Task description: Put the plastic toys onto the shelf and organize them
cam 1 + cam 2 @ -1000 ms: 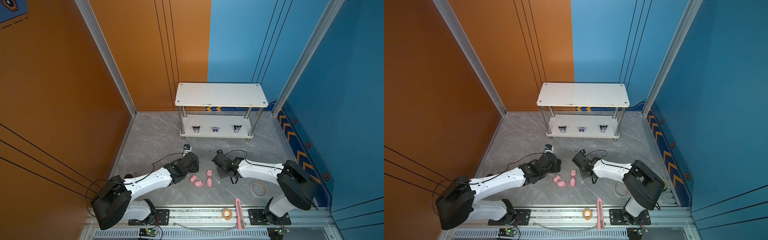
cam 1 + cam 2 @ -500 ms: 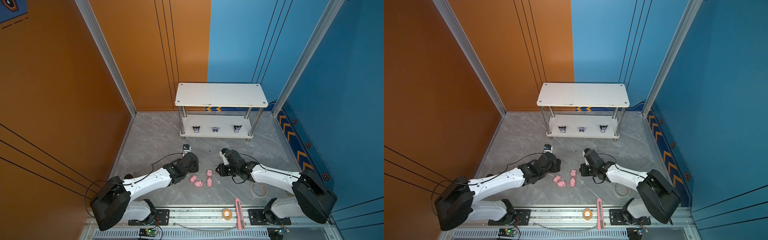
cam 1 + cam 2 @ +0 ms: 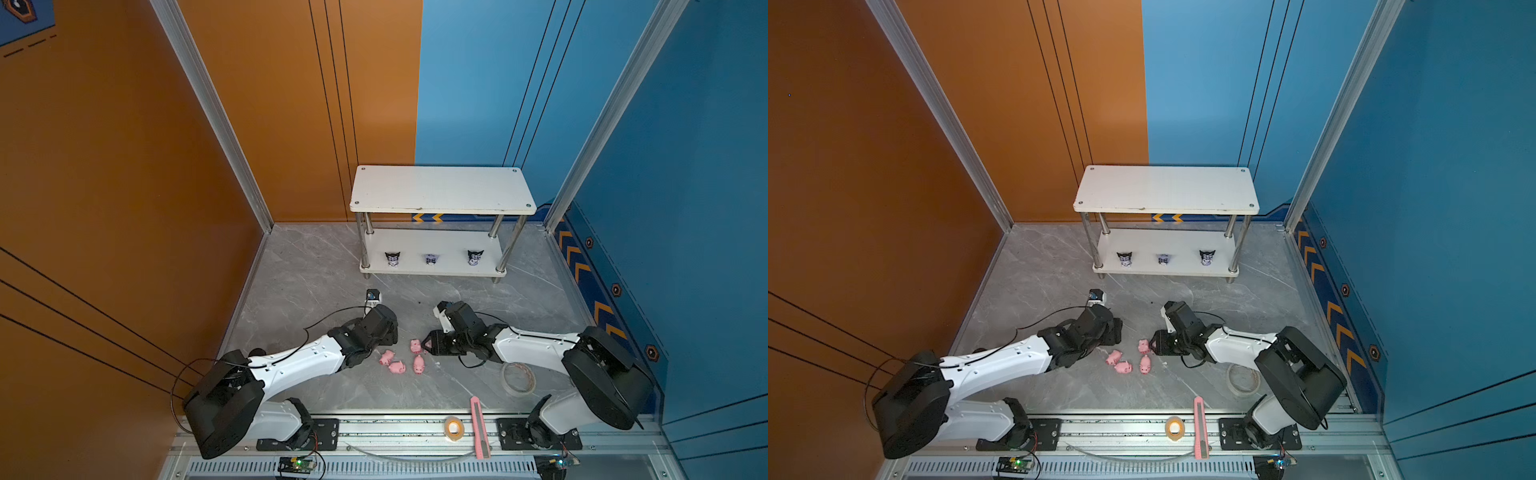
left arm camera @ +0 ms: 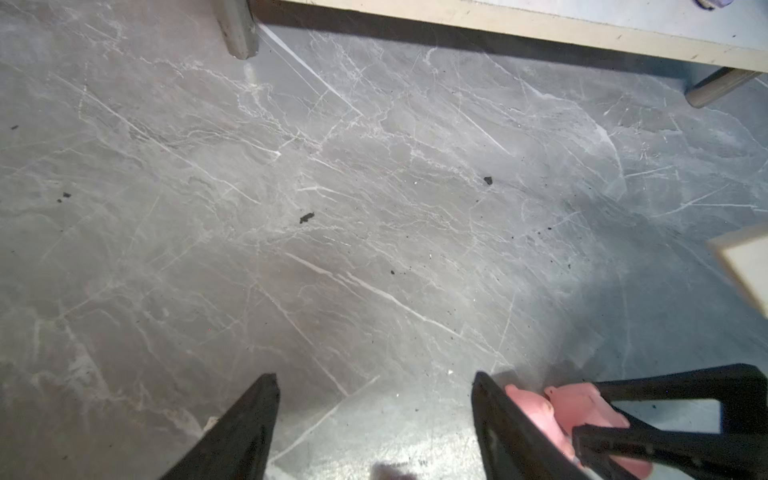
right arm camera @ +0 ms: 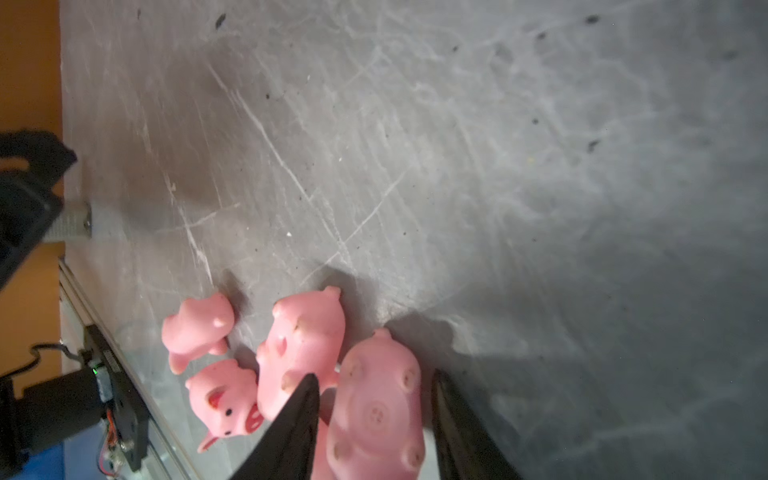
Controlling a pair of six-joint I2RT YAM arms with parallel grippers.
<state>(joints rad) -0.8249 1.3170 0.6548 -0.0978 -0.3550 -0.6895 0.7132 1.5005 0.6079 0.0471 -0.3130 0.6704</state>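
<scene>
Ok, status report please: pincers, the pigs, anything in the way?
Left pincer open, empty. Right pincer open, astride one belly-up pig, not clamped. Other pigs on floor, three figurines on lower shelf board. Neighbour pig crowds one finger.

Left gripper [image 4: 372, 376], jaws spread over grey marble floor [image 4: 374, 208], with the lower board and two legs of the shelf [image 4: 540, 29] at its twelve o'clock and, at three o'clock beside one finger, a pink pig [image 4: 532, 409] flanked by the right gripper [image 4: 586, 409].
</scene>
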